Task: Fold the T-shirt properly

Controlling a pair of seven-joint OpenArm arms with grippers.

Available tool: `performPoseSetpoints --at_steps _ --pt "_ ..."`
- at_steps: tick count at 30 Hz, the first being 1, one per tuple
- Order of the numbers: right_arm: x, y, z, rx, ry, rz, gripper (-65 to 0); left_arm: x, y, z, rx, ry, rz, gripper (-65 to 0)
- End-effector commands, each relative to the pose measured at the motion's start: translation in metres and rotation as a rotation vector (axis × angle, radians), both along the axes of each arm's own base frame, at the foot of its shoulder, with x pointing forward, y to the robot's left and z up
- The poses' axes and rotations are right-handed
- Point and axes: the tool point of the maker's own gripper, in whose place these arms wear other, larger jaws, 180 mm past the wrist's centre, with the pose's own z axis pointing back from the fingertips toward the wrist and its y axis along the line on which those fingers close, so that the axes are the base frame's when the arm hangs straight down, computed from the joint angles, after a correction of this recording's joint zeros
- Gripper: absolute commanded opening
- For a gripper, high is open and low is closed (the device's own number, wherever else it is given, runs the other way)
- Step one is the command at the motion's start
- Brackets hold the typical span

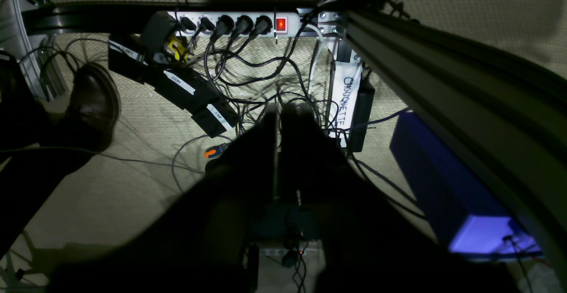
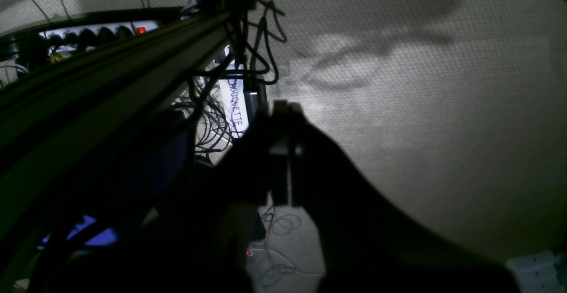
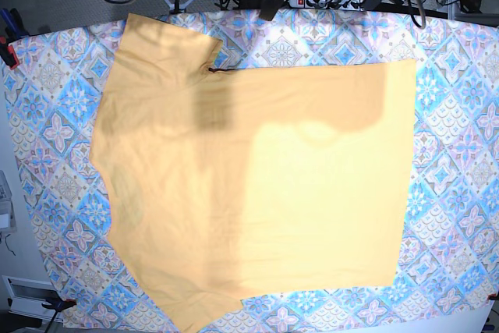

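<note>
Lying flat, T-shirt (image 3: 257,193) covers patterned tablecloth (image 3: 460,193)

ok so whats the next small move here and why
Probably bring one arm up over the table toward a sleeve edge. The T-shirt lies spread flat and unfolded on the tablecloth, while both wrist views face the floor and cables below, with the left end effector and right end effector shut and holding nothing.

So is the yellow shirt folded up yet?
No, not yet. The shirt lies spread flat across the patterned tablecloth, both sleeves sticking out at the left side.
</note>
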Motion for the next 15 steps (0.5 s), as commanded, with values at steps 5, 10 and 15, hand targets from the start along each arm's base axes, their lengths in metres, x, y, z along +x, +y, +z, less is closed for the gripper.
performPoseSetpoints --at_steps 5,10,15 --pt "-0.013 -0.002 0.000 -0.002 0.012 -0.008 -64.2 -0.004 0.000 0.000 0.003 -0.003 0.002 -64.8" --pt "-0.018 -0.002 0.000 -0.002 0.019 -0.008 -64.2 -0.004 0.000 0.003 0.004 -0.049 -0.003 -64.5" --pt "-0.021 -0.002 0.000 -0.002 0.024 -0.008 -64.2 -0.011 0.000 0.003 0.004 -0.041 -0.003 -64.4"
